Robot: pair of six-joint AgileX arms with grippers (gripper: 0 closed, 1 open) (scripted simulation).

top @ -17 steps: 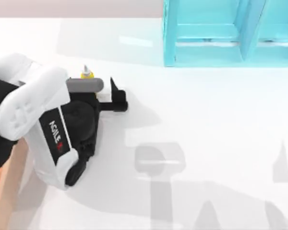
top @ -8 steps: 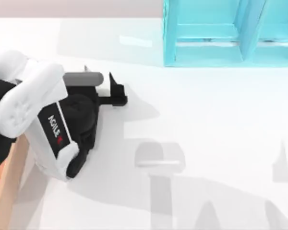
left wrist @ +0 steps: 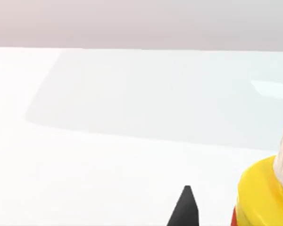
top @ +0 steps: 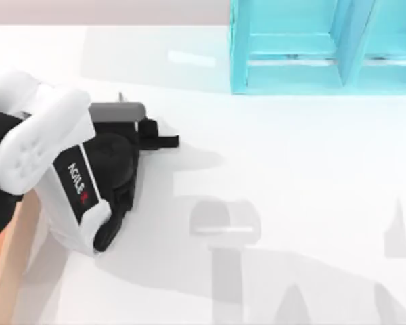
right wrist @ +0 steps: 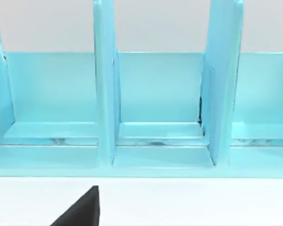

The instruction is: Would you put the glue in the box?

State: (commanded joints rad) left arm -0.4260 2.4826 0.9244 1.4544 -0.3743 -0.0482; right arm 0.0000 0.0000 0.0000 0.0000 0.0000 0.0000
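Likely light and slick, the glue [left wrist: 264, 193] wants a mid-body grip from the left gripper's [top: 149, 132] jaws, seemingly narrowed around it.

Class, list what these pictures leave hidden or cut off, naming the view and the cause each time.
- Glue: left wrist view, cut by the picture's edge; top view, under the left arm.
- Box: top view, a sliver past the arm, cut by the edge.
- Right hand: right wrist view, one dark tip.

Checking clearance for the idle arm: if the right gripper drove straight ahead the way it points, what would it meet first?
Likely the turquoise shelf unit: the right wrist view faces its open compartments across bare table. How far off it stands is unclear.
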